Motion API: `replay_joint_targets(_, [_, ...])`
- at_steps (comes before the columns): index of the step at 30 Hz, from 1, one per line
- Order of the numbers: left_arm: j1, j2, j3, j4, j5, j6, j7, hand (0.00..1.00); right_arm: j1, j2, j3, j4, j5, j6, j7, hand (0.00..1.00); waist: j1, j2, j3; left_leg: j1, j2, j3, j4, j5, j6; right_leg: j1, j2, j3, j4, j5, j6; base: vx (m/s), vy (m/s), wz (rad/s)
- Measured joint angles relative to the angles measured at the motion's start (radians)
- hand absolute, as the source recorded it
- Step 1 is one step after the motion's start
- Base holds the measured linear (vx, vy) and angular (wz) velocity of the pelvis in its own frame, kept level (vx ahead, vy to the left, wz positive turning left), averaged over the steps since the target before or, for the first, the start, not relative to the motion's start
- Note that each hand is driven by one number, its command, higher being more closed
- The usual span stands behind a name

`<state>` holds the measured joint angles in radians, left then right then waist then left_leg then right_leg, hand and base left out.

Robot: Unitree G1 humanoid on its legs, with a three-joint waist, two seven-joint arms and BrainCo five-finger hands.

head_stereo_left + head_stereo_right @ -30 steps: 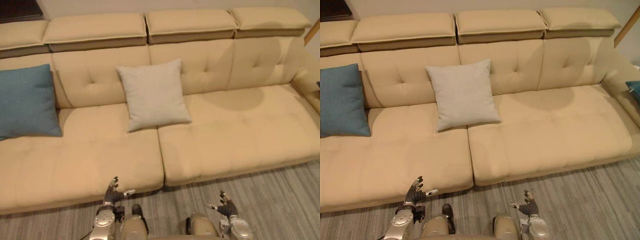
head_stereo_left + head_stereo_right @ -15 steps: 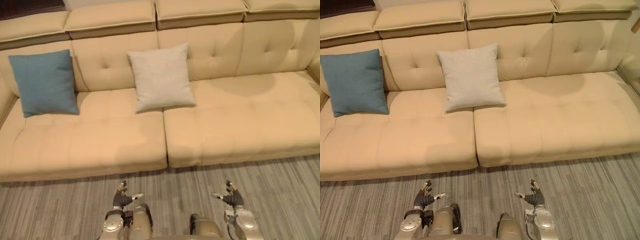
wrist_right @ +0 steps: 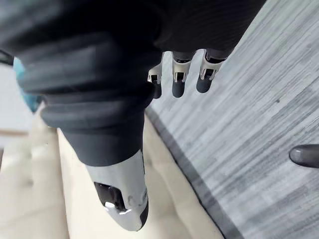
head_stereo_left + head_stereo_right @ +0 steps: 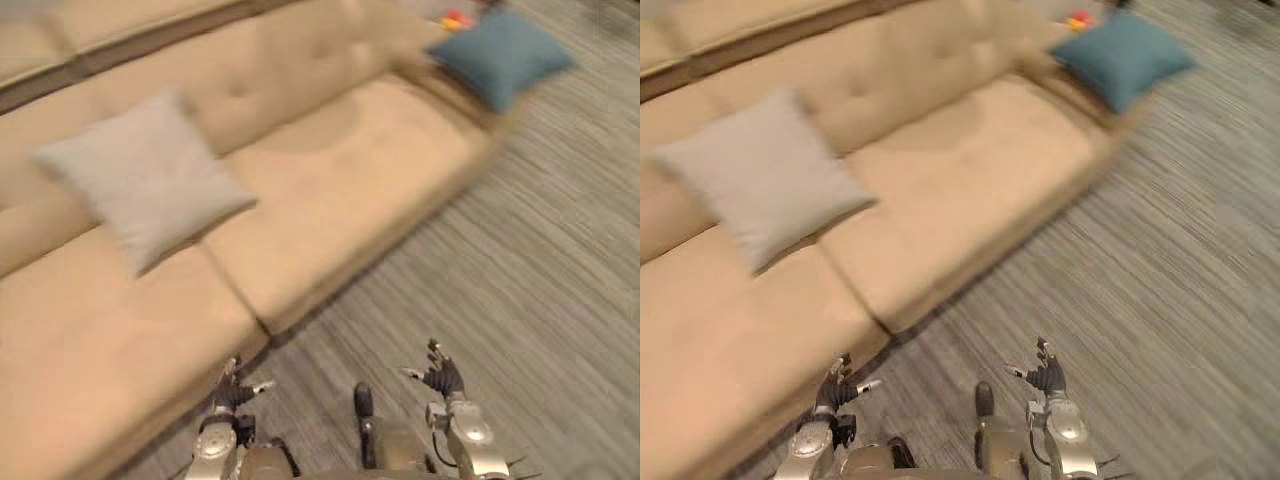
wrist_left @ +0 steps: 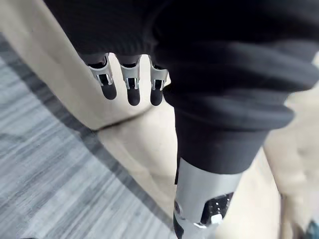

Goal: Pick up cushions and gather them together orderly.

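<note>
Beige sofa point(image 4: 340, 190) beside a striped grey floor point(image 4: 530, 280), two cushions well apart, both hands empty.
Fingers loosely spread on left hand point(image 4: 235, 392) and right hand point(image 4: 443, 379), holding and touching nothing, low over the floor near the sofa's front edge. Farther out, pale grey cushion point(image 4: 140, 180) leaning on the backrest at left, and blue cushion point(image 4: 500, 55) at the far right end. Probably light, soft, squashy, not fragile; best pinched at a corner or clasped between both palms.

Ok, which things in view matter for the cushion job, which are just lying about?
Job: light grey cushion against the sofa back; blue cushion at the sofa's far end.
Lying about: small orange thing beyond the blue cushion, too blurred to name.
</note>
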<state>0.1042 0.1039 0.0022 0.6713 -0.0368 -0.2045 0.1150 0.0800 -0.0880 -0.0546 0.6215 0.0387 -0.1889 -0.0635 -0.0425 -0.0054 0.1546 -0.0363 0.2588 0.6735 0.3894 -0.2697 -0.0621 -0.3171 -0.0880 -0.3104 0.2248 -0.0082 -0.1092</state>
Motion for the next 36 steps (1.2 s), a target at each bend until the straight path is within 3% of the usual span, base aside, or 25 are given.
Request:
replay_joint_targets(2, [-0.009, -0.002, -0.014, -0.019, -0.010, -0.002, -0.001, 0.00, 0.006, -0.017, -0.004, 0.000, 0.000, 0.000, -0.003, 0.00, -0.004, 0.017, -0.002, 0.062, 0.002, 0.087, -0.010, -0.010, -0.014, 0.020, -0.057, -0.197, 0.042, -0.030, -0.043, 0.11, -0.055, -1.89])
replay_joint_targets(3, [-0.017, 0.003, -0.015, -0.024, -0.014, -0.004, 0.000, 0.00, -0.001, -0.022, -0.004, -0.002, -0.001, 0.000, -0.004, 0.00, 0.003, 0.025, -0.003, 0.106, 0.004, 0.135, -0.037, -0.011, -0.017, 0.020, -0.071, -0.248, 0.069, -0.039, -0.029, 0.12, -0.141, -2.26])
replay_joint_targets(5, [-0.036, 0.017, -0.033, -0.017, -0.031, 0.000, 0.000, 0.00, -0.005, -0.024, -0.004, -0.021, -0.001, 0.001, -0.007, 0.00, -0.011, 0.049, 0.000, 0.159, 0.025, 0.200, -0.002, -0.033, -0.065, -0.030, -0.031, -0.162, 0.142, -0.085, 0.017, 0.17, -0.158, -2.16])
replay_joint_targets(7, [-0.046, 0.011, -0.036, -0.011, -0.035, 0.000, 0.001, 0.00, 0.002, -0.028, -0.004, -0.021, -0.001, 0.001, -0.009, 0.00, -0.022, 0.060, -0.002, 0.162, 0.098, 0.198, 0.161, -0.017, -0.056, -0.032, 0.019, -0.090, 0.183, -0.126, 0.015, 0.30, -0.190, -1.57])
replay_joint_targets(8, [-0.046, 0.002, -0.036, -0.011, -0.041, -0.001, 0.002, 0.00, 0.005, -0.030, -0.003, -0.021, -0.001, 0.001, -0.013, 0.00, -0.026, 0.067, 0.000, 0.154, 0.143, 0.168, 0.267, 0.016, -0.004, -0.020, 0.048, -0.057, 0.191, -0.138, 0.008, 0.36, -0.224, -1.63])
replay_joint_targets(9, [-0.042, -0.010, -0.038, -0.009, -0.054, -0.001, 0.004, 0.00, 0.009, -0.031, 0.006, -0.021, -0.001, 0.000, -0.025, 0.00, -0.026, 0.072, 0.004, 0.119, 0.190, 0.090, 0.416, 0.104, 0.115, 0.007, 0.087, -0.005, 0.187, -0.153, -0.010, 0.33, -0.133, -1.89])
replay_joint_targets(10, [-0.030, -0.034, -0.042, -0.009, -0.066, -0.001, 0.003, 0.00, 0.005, -0.031, 0.019, -0.031, 0.000, 0.001, -0.036, 0.00, -0.018, 0.075, 0.012, 0.039, 0.171, -0.087, 0.563, 0.091, 0.108, 0.037, 0.124, 0.085, 0.188, -0.173, -0.029, 0.33, -0.090, -1.83])
replay_joint_targets(11, [-0.027, -0.044, -0.042, -0.009, -0.071, -0.001, 0.004, 0.00, 0.003, -0.033, 0.024, -0.039, 0.000, 0.001, -0.042, 0.00, -0.012, 0.076, 0.016, -0.002, 0.135, -0.168, 0.597, 0.067, 0.076, 0.049, 0.134, 0.118, 0.188, -0.178, -0.033, 0.31, 0.007, -1.85])
replay_joint_targets(12, [-0.021, -0.054, -0.042, -0.010, -0.076, 0.000, 0.004, 0.00, 0.003, -0.032, 0.035, -0.049, 0.000, 0.000, -0.047, 0.00, 0.005, 0.072, 0.020, -0.070, 0.062, -0.291, 0.630, 0.036, 0.036, 0.072, 0.147, 0.174, 0.186, -0.187, -0.037, 0.25, 0.039, -1.58])
replay_joint_targets(14, [0.014, -0.049, -0.051, -0.019, -0.090, -0.001, 0.022, 0.00, 0.013, -0.024, 0.072, -0.049, -0.001, 0.001, -0.047, 0.00, 0.029, 0.054, 0.032, -0.212, -0.073, -0.462, 0.568, 0.004, 0.039, 0.160, 0.154, 0.284, 0.154, -0.211, -0.026, 0.38, 0.087, -1.54])
replay_joint_targets(16, [0.031, -0.051, -0.054, -0.045, -0.091, -0.002, 0.024, 0.00, 0.014, -0.022, 0.074, -0.050, -0.001, 0.001, -0.048, 0.00, 0.036, 0.062, 0.034, -0.297, -0.124, -0.524, 0.467, 0.006, 0.037, 0.207, 0.153, 0.318, 0.120, -0.223, -0.016, 0.40, 0.157, -0.72])
replay_joint_targets(19, [0.048, -0.052, -0.061, -0.091, -0.089, -0.004, 0.039, 0.00, -0.013, -0.041, 0.078, -0.039, -0.001, 0.001, -0.060, 0.00, 0.082, 0.082, 0.033, -0.368, -0.213, -0.576, 0.073, 0.074, -0.054, 0.279, 0.142, 0.382, 0.035, -0.244, 0.012, 0.41, 0.211, -0.53])
replay_joint_targets(20, [0.048, -0.052, -0.055, -0.093, -0.089, -0.005, 0.041, 0.00, -0.036, -0.051, 0.071, -0.015, -0.001, 0.000, -0.068, 0.00, 0.096, 0.092, 0.027, -0.368, -0.224, -0.553, -0.084, 0.153, -0.047, 0.316, 0.144, 0.399, -0.001, -0.258, 0.025, 0.50, 0.238, -0.42])
replay_joint_targets(21, [0.049, -0.051, -0.047, -0.091, -0.088, -0.004, 0.042, 0.00, -0.050, -0.048, 0.072, 0.005, -0.001, 0.002, -0.069, 0.00, 0.111, 0.084, 0.023, -0.357, -0.227, -0.538, -0.092, 0.217, -0.008, 0.329, 0.137, 0.419, -0.003, -0.276, 0.032, 0.45, 0.209, -0.44])
replay_joint_targets(22, [0.054, -0.050, -0.037, -0.093, -0.088, -0.004, 0.042, 0.00, -0.053, -0.041, 0.077, 0.016, -0.001, 0.002, -0.068, 0.00, 0.119, 0.070, 0.010, -0.352, -0.245, -0.520, -0.083, 0.242, 0.046, 0.335, 0.118, 0.435, 0.009, -0.305, 0.049, 0.68, 0.251, -0.28])
replay_joint_targets(23, [0.064, -0.052, -0.026, -0.091, -0.088, -0.003, 0.044, 0.00, -0.058, -0.034, 0.087, 0.017, -0.001, 0.000, -0.066, 0.00, 0.115, 0.032, -0.006, -0.357, -0.284, -0.505, -0.051, 0.192, 0.121, 0.325, 0.086, 0.440, 0.077, -0.339, 0.095, 0.85, 0.291, -0.13])
replay_joint_targets(24, [0.065, -0.062, -0.021, -0.090, -0.087, 0.000, 0.044, 0.00, -0.061, -0.035, 0.082, 0.025, -0.002, 0.001, -0.065, 0.00, 0.114, 0.028, -0.005, -0.348, -0.295, -0.490, -0.002, 0.141, 0.163, 0.274, 0.072, 0.451, 0.240, -0.350, 0.154, 0.85, 0.274, 0.00])
replay_joint_targets(25, [0.070, -0.067, -0.024, -0.090, -0.087, 0.000, 0.042, 0.00, -0.061, -0.034, 0.081, 0.032, -0.002, 0.001, -0.065, 0.00, 0.113, 0.025, -0.003, -0.330, -0.299, -0.480, 0.013, 0.116, 0.172, 0.245, 0.069, 0.453, 0.344, -0.340, 0.225, 0.67, 0.209, -0.10])
replay_joint_targets(26, [0.078, -0.067, -0.035, -0.086, -0.088, 0.001, 0.042, 0.00, -0.054, -0.027, 0.080, 0.040, -0.005, 0.002, -0.064, 0.00, 0.109, 0.019, 0.001, -0.264, -0.315, -0.479, 0.025, 0.067, 0.183, 0.181, 0.065, 0.462, 0.579, -0.269, 0.388, 0.52, 0.149, -0.06])
replay_joint_targets(27, [0.074, -0.063, -0.044, -0.084, -0.088, 0.003, 0.042, 0.00, -0.045, -0.019, 0.079, 0.039, -0.011, 0.003, -0.063, 0.00, 0.105, 0.015, 0.004, -0.203, -0.328, -0.483, 0.031, 0.037, 0.186, 0.131, 0.046, 0.447, 0.745, -0.248, 0.380, 0.71, 0.164, -0.03])
replay_joint_targets(28, [0.078, -0.064, -0.049, -0.080, -0.088, 0.003, 0.043, 0.00, -0.027, -0.014, 0.082, 0.038, -0.015, 0.002, -0.062, 0.00, 0.105, 0.015, 0.005, -0.121, -0.339, -0.486, 0.008, 0.021, 0.184, 0.085, 0.000, 0.380, 0.861, -0.259, 0.307, 0.70, 0.131, 0.00])
replay_joint_targets(31, [0.058, -0.053, -0.051, -0.080, -0.088, 0.001, 0.044, 0.00, -0.023, -0.012, 0.087, 0.037, -0.043, 0.002, -0.048, 0.00, 0.087, 0.034, 0.008, 0.058, -0.335, -0.556, -0.113, 0.007, 0.195, -0.061, -0.057, 0.210, 0.824, -0.315, 0.170, 0.64, 0.076, -0.02])
replay_joint_targets(32, [0.050, -0.046, -0.051, -0.077, -0.088, 0.001, 0.044, 0.00, -0.027, -0.012, 0.087, 0.036, -0.044, 0.002, -0.043, 0.00, 0.081, 0.040, 0.011, 0.081, -0.331, -0.575, -0.129, 0.005, 0.197, -0.093, -0.054, 0.196, 0.776, -0.318, 0.163, 0.59, -0.019, 0.41])
replay_joint_targets(34, [0.013, -0.041, -0.052, -0.035, -0.088, 0.001, 0.043, 0.00, -0.030, -0.037, 0.084, 0.032, -0.045, 0.003, -0.038, 0.00, 0.050, 0.062, 0.028, 0.153, -0.305, -0.629, -0.153, -0.007, 0.176, -0.144, -0.011, 0.212, 0.440, -0.280, 0.187, 0.68, -0.054, 0.61])
replay_joint_targets(36, [0.004, -0.041, -0.049, -0.013, -0.087, 0.000, 0.046, 0.00, -0.004, -0.046, 0.073, 0.031, -0.045, 0.005, -0.039, 0.00, 0.045, 0.066, 0.028, 0.199, -0.282, -0.656, -0.135, -0.047, 0.106, -0.135, 0.030, 0.273, 0.173, -0.134, 0.176, 0.60, -0.095, 0.60])
